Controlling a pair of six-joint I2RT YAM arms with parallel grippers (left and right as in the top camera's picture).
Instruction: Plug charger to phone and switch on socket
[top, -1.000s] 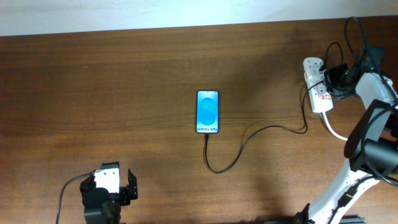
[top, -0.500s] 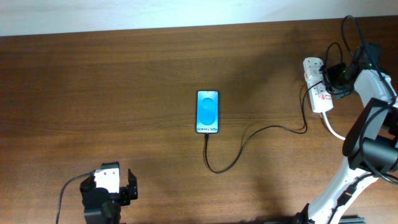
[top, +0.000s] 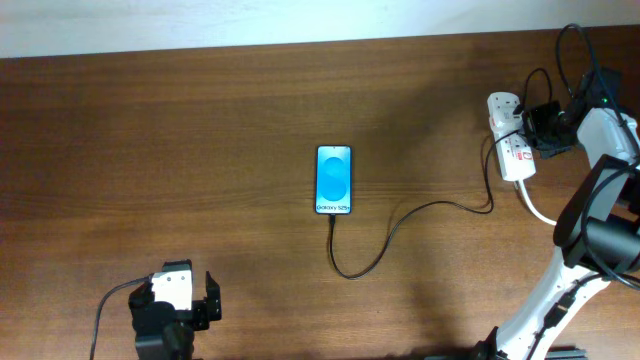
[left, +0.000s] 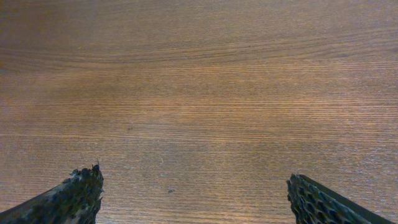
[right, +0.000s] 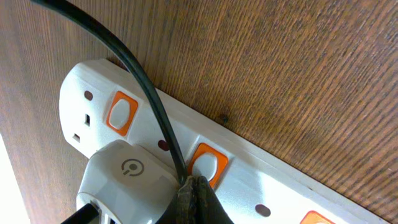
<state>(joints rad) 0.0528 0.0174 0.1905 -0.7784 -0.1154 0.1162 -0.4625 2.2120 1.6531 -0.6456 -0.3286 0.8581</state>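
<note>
The charger (top: 400, 222) looks plugged into the phone (top: 334, 180), and what remains is the socket (top: 508, 150), where the right claw (right: 194, 199), tips together, touches an orange switch (right: 208, 163), while the left claw (left: 194, 199) hangs apart.

We see a dark brown wooden table (top: 200, 150) filling nearly the whole overhead view, its grain running left to right. Beyond its far edge lies a pale strip (top: 250, 25); we cannot tell whether it is wall or floor. The light is soft, with a brighter sheen across the wood in the left wrist view.
</note>
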